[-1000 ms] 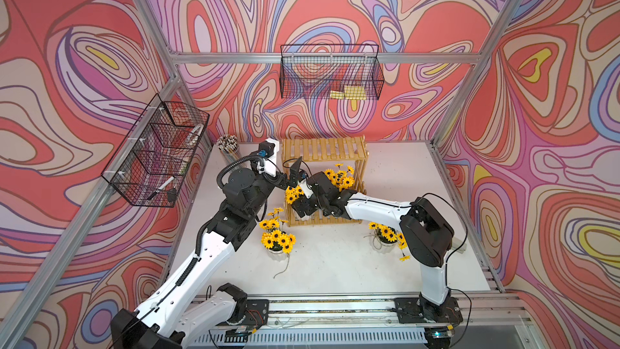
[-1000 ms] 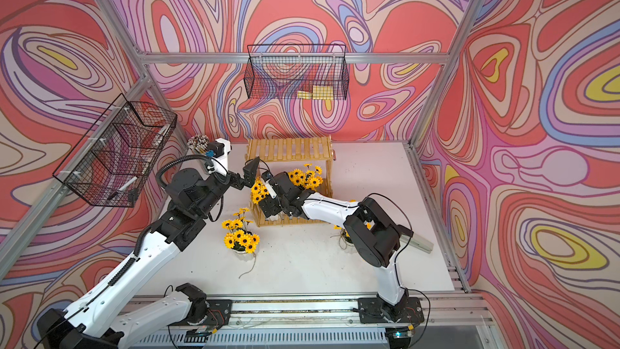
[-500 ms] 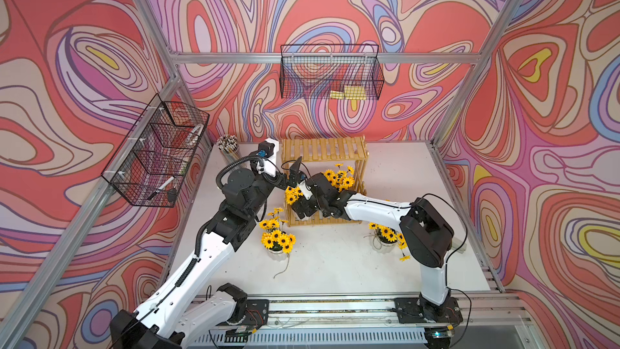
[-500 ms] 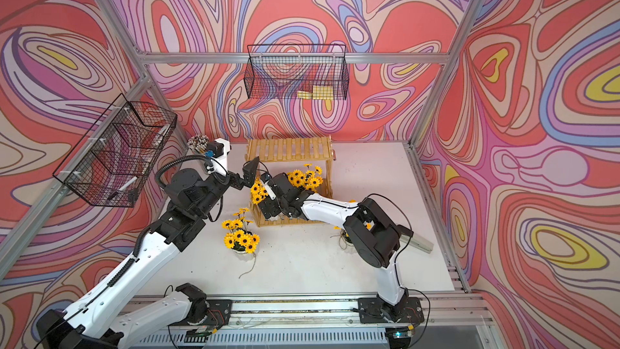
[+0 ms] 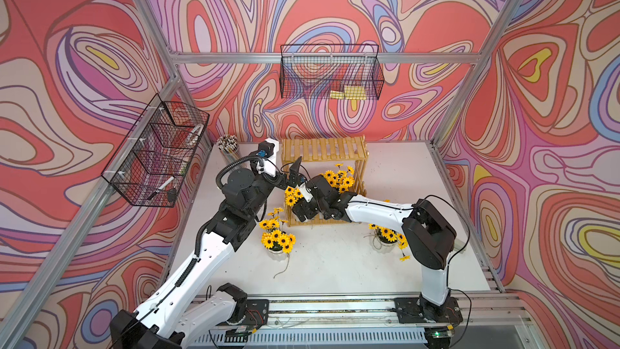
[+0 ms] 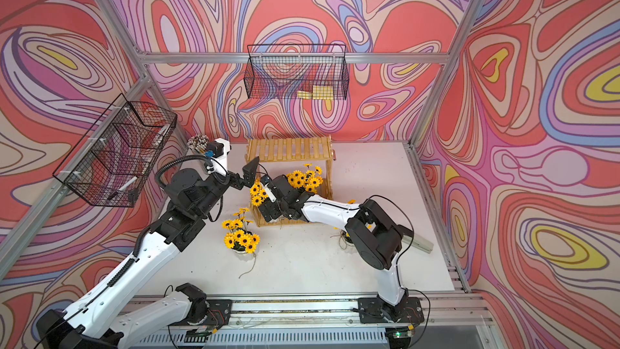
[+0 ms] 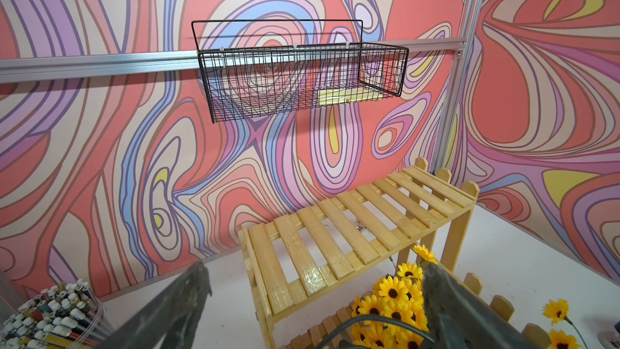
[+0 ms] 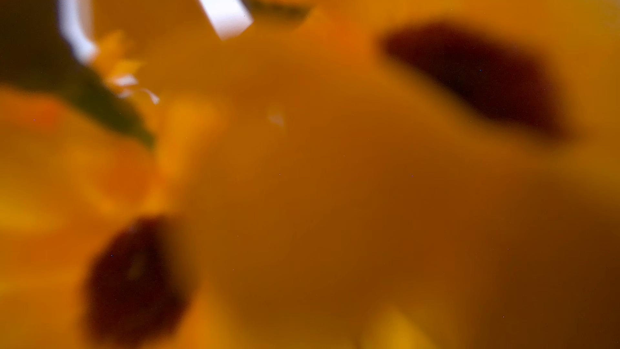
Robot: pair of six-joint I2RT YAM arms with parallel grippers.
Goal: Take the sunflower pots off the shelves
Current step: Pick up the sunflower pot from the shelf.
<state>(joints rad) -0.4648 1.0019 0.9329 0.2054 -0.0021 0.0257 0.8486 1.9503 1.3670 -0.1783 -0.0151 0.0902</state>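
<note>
- Nothing visibly moved: right gripper (image 5: pixel 299 212) stays seemingly against yellow sunflower pot (image 5: pixel 291 195) on slatted wooden shelves (image 5: pixel 323 149); grip cannot be told.
- Left gripper (image 5: pixel 295 174) spread wide, empty, just above.

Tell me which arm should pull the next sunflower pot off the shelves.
Probably right. The right gripper sits in the lower tier of the shelves at a sunflower pot, its wrist view full of petals. The left gripper hangs open higher up, by the top tier, holding nothing.
</note>
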